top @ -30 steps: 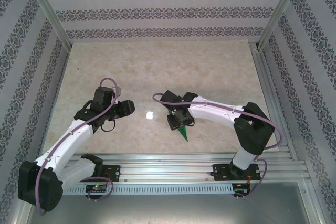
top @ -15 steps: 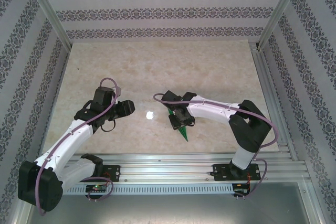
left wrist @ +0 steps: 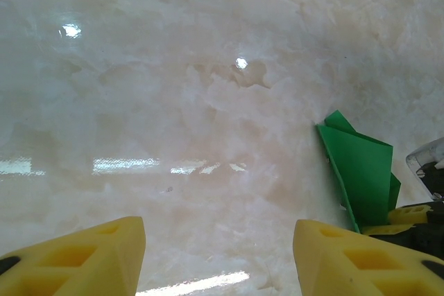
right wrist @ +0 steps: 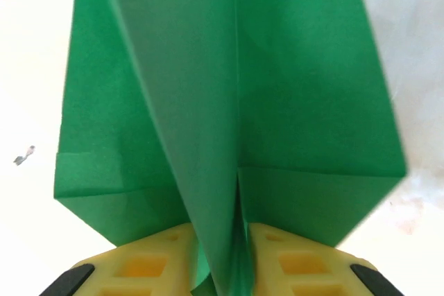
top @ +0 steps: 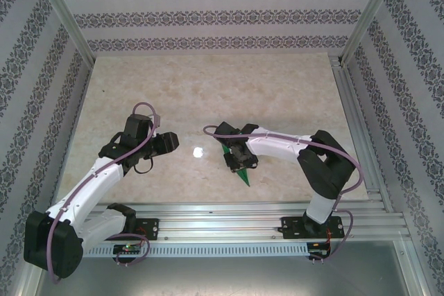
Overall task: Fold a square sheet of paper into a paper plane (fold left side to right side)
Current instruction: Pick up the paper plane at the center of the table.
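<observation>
Hovering low over the pale, marbled stone-look counter (top: 208, 88), the left claw (top: 168, 143) sits at the left of the overhead view, pointing toward the middle. Its two yellow fingers (left wrist: 83, 258) stand well apart, open, with bare counter between them. Its wrist camera looks across the glossy surface to a piece of green paper at the right edge of that view.

Just right of the left claw, a small white round glare of light shines on the counter, apart from both arms.

Further right, the bright-green folded paper plane (top: 243, 175) lies near the middle of the counter, toward its near edge, with its pointed tip aimed at the rail where the arms are bolted. The right claw (top: 238, 159) covers its upper part from above, so only the tip and a sliver of the far end show overhead.

Seen from the right wrist, the paper plane (right wrist: 305, 102) spreads into two flat wings with straight creases, and a raised central fold runs down between them. The right claw (right wrist: 222, 265) is part open around that central fold, its yellow fingers (right wrist: 146, 265) closing in from either side.
</observation>
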Robot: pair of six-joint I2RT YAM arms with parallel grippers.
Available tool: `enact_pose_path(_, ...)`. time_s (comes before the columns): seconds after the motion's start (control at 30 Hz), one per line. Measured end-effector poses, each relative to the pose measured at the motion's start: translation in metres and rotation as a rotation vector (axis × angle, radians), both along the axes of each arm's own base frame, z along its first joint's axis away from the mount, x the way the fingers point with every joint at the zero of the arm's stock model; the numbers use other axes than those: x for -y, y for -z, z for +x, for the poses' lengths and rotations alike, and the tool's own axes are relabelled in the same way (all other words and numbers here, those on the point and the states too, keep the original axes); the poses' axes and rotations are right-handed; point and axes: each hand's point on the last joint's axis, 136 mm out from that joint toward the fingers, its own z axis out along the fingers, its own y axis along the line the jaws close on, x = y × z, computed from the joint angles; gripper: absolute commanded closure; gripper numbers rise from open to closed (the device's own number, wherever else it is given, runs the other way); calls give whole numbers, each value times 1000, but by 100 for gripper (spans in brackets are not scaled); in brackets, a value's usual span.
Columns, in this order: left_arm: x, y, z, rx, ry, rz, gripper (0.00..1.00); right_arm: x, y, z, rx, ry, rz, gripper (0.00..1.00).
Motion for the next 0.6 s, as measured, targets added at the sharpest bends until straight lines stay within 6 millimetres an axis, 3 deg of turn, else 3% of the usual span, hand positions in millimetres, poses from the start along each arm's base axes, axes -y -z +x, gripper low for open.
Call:
enact_pose_path(0.13,6,1,-2,-10,24,-11,46,2,11,-1,-20,11,-5,89)
enact_pose_path(0.27,23,3,-4,-29,82,-37,46,-1,10,4,-17,23,35,93)
enact_pose_path(0.47,51,-7,7,-19,155,-96,46,5,0,31,16,63,113,90)
enact_pose_path(0.6,59,-16,19,3,158,-119,46,7,-12,54,49,65,142,85)
